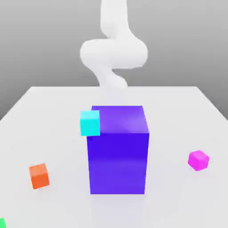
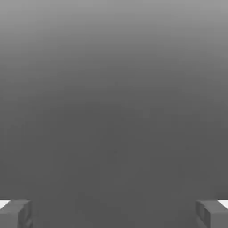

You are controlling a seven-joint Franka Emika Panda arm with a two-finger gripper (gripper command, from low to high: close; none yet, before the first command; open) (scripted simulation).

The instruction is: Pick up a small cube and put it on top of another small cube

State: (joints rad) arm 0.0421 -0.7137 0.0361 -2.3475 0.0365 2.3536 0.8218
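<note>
The small cube [image 1: 198,160], plain magenta-pink, lies on the white table [image 1: 53,133] at the exterior view's right, apart from everything else. My white arm [image 1: 113,53] rises behind the big blue-violet block [image 1: 117,149], far from the small cube. In the hand view my gripper [image 2: 114,214] is open: its two grey fingertips [image 2: 17,213] stand wide apart with nothing between them, against a plain grey background.
The blue-violet block stands tall in the table's middle. A cyan small cube [image 1: 90,123] shows at its upper left corner. An orange small cube [image 1: 39,175] lies at the exterior view's left front. A green scrap [image 1: 2,222] shows at the picture's corner.
</note>
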